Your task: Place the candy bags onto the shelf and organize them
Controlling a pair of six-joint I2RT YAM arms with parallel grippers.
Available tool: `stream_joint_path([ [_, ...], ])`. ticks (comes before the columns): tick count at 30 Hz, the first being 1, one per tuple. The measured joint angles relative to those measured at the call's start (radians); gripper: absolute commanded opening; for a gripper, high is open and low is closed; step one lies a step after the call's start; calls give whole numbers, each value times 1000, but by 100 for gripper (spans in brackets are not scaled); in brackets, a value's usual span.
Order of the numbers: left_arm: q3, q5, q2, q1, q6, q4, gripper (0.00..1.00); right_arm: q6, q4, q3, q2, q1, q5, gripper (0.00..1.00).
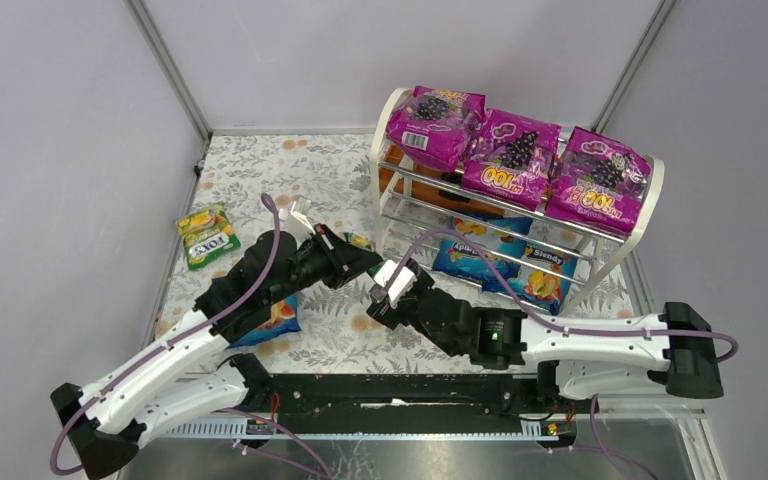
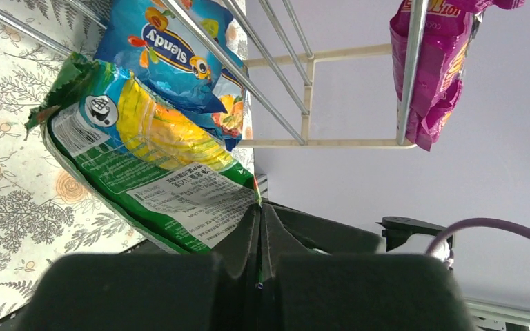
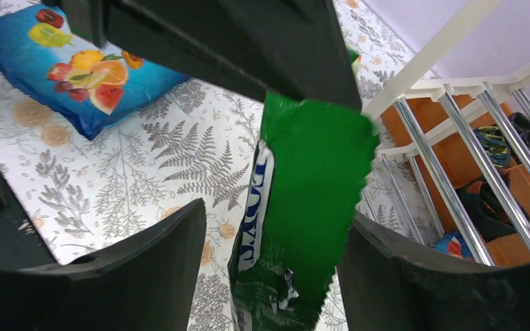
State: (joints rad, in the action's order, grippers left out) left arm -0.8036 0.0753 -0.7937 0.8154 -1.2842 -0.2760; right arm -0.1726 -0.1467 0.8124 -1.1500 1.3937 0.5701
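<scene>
Note that your left gripper [image 2: 259, 207] is clamped shut on one edge of the green FOX'S bag [image 2: 145, 165], holding it just in front of the shelf [image 1: 381, 150]. Your right gripper [image 3: 276, 276] stands with fingers apart, straddling the same bag.

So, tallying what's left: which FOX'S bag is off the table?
The FOX'S bag pinched in the left gripper; the other FOX'S bag lies flat on the table, far left.

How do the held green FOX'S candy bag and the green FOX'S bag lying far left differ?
The held bag hangs pinched in the shut left gripper; the lying bag rests flat on the table, untouched. The held bag is beside the chrome shelf; the lying bag is away from it. Both are glossy green FOX'S packs.
</scene>
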Motion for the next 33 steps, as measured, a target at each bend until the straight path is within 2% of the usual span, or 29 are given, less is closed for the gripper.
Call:
stream_joint_path([
  [3, -8, 14, 0, -5, 0, 1, 0, -58, -137, -68, -18, 0, 30, 64],
  [7, -18, 31, 0, -11, 3, 0, 0, -121, -291, -112, -39, 0, 69, 46],
  [10, -27, 45, -2, -18, 7, 1, 0, -147, -370, -134, -42, 0, 78, 36],
  [13, -41, 60, -10, -28, 21, 0, 0, -162, -430, -150, -41, 0, 93, 31],
  [14, -47, 65, -14, -32, 30, -1, 4, -165, -441, -152, -41, 0, 96, 29],
  [15, -55, 72, -17, -35, 41, -3, 12, -168, -451, -154, -40, 0, 100, 28],
  [19, -105, 76, -37, -40, 114, -20, 59, -173, -457, -155, -29, 0, 105, 25],
  [22, -220, 41, -72, -46, 216, -77, 77, -173, -414, -154, -8, 0, 109, 23],
  [28, -498, -162, -126, -50, 502, -188, 87, -195, -198, -86, 60, 0, 140, 21],
  [33, -524, -396, -69, -50, 714, -199, 88, -232, 27, 39, 105, 0, 210, 21],
])
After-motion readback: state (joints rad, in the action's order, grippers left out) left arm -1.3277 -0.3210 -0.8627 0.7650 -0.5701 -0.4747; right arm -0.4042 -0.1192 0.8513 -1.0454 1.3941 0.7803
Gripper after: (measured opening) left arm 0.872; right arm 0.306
